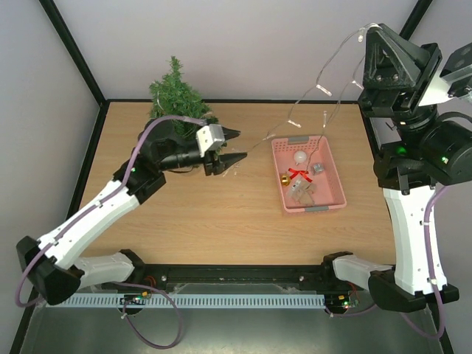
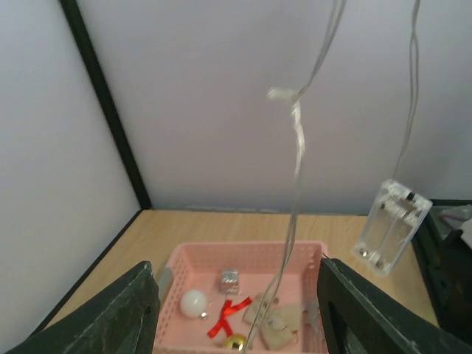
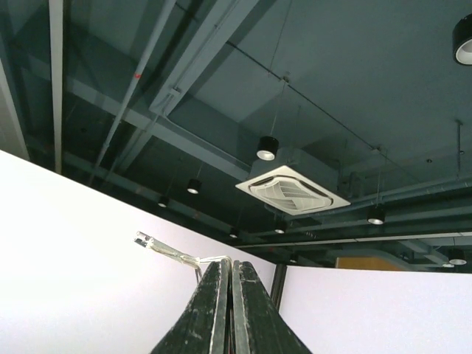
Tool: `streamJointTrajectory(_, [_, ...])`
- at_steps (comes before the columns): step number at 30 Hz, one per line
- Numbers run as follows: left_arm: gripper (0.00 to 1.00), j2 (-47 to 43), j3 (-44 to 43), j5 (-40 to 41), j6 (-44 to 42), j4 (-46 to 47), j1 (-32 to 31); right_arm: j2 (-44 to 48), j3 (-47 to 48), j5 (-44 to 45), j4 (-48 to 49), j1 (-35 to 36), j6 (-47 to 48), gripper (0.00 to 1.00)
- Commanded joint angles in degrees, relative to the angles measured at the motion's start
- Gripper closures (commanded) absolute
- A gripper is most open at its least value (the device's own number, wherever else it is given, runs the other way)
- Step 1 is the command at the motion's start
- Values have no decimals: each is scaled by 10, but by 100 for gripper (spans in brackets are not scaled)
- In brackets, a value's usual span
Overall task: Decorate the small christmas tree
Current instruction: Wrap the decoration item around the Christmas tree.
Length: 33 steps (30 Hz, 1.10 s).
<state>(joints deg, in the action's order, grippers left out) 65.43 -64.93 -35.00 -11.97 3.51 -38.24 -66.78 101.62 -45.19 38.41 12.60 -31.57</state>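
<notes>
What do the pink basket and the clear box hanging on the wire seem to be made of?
Pink basket: probably matte moulded plastic, given its slotted walls. Clear box on the wire: probably glossy transparent plastic; you can see through it.

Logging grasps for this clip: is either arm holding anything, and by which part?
The right gripper is shut on the light string, pinching its thin wire. The left gripper is open and holds nothing.
</notes>
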Motion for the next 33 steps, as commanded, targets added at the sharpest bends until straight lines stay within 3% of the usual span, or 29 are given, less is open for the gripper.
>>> streamJointTrajectory(1, [40, 52, -61, -51, 1, -7, -33, 5, 1, -12, 28, -1, -14, 98])
streamJointTrajectory(6, [52, 83, -79, -55, -30, -53, -67, 11, -10, -14, 27, -1, -8, 98])
streamJointTrajectory(9, [86, 78, -75, -43, -31, -48, -68, 18, -22, -15, 27, -2, 4, 98])
streamJointTrajectory(10, [95, 74, -74, -32, -32, -49, -68, 22, -26, -13, 25, -1, 8, 98])
streamJointTrajectory(11, [97, 68, -73, -17, -36, -51, -68, 25, -31, -12, 22, -1, 15, 98])
streamJointTrajectory(20, [98, -59, -9, 174, -20, 8, -49, 52, -84, 23, -35, -2, 83, 98])
streamJointTrajectory(30, [98, -104, -45, 182, 66, -71, 88, 17, -103, 30, -69, -2, 117, 98])
streamJointTrajectory(33, [97, -109, -58, 185, 121, -127, 149, 15, -121, 55, -141, 9, 185, 98])
